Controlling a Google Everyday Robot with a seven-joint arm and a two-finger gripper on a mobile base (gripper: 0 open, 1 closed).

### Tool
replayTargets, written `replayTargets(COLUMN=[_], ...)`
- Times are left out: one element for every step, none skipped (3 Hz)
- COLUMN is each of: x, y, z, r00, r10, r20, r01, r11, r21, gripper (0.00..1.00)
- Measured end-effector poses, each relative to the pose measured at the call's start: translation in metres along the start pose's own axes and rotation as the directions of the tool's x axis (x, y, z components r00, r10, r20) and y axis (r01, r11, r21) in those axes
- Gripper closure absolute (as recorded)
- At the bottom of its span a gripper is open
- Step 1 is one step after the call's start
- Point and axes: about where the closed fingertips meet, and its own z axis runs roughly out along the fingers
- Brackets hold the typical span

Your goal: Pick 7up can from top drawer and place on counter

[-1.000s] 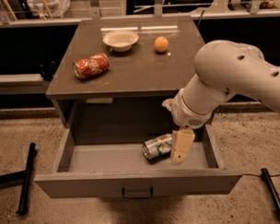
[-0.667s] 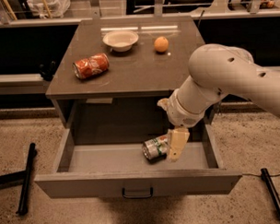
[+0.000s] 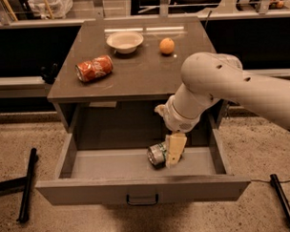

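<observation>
The 7up can lies on its side in the open top drawer, right of the middle, with its shiny metal end facing the front left. My gripper hangs down into the drawer from the white arm. It is at the can's right end and covers part of it. I cannot tell whether it touches the can. The counter is the glossy grey-brown top above the drawer. The drawer's front panel has a small dark handle.
On the counter lie a red-orange cola can at the left, a white bowl at the back and an orange to its right. Dark stand legs lie on the floor at the left and right.
My arm has moved left, bringing the gripper from just right of the 7up can to over its right end. The can stays about where it was.
</observation>
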Motion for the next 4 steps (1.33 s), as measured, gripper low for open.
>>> replayTargets(x=[0.004,0.014,0.02,0.026], y=[-0.004,-0.005,-0.002,0.001], z=[0.017,0.033,0.051,0.066], r00=[1.0,0.999,0.998,0.995], r10=[-0.021,-0.011,-0.013,-0.017], r20=[-0.021,-0.036,-0.068,-0.102], r01=[0.02,0.01,0.01,0.011], r11=[0.9997,0.9996,0.9987,0.9979], r21=[-0.01,-0.027,-0.05,-0.063], gripper=[0.0,0.0,0.0,0.0])
